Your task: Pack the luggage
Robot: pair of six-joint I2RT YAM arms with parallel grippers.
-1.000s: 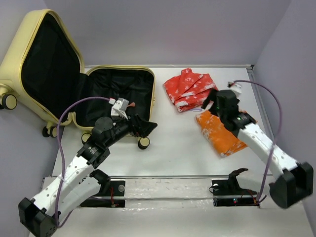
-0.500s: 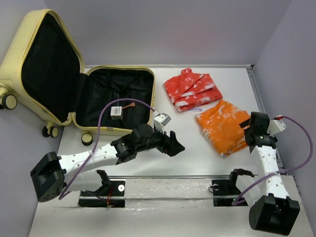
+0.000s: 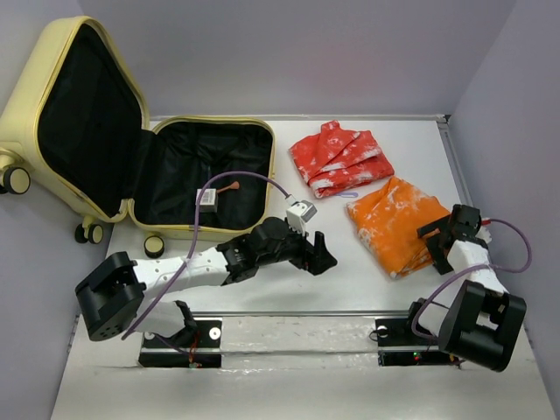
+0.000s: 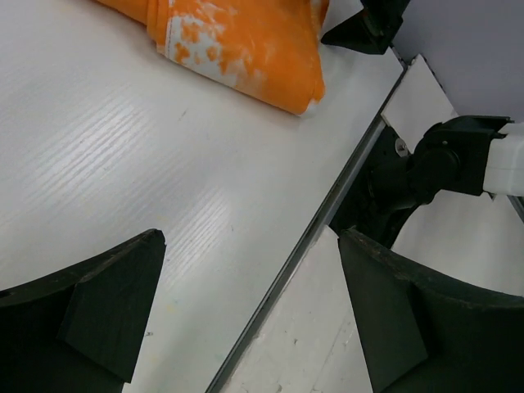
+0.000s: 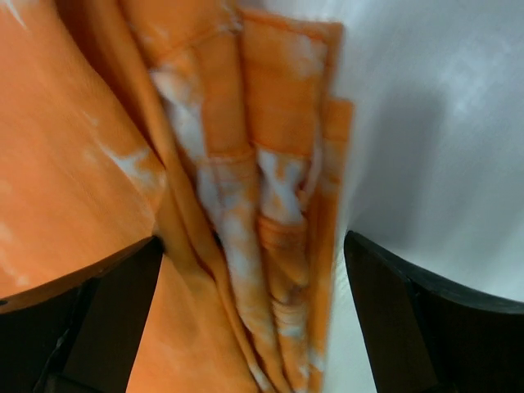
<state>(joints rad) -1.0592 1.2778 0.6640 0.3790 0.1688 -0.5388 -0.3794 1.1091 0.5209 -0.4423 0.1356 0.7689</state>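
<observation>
L gripper [image 3: 320,254] spread wide, empty, raised over table [image 3: 350,284] centre. R gripper [image 3: 440,236] wide too, straddling orange cloth [image 3: 392,219] edge, not clamping. Yellow luggage [image 3: 19,131] open, far-left corner.

Rt gripper [image 5: 252,246]: jaws spread wide, dark tips at bottom L & R corners. Between them is a folded orange cloth [image 5: 123,147] w/ white blotches, its stacked layer edges running top to bottom, slightly blurred. L tip is over the cloth, R tip over the white table [image 5: 442,123].
</observation>
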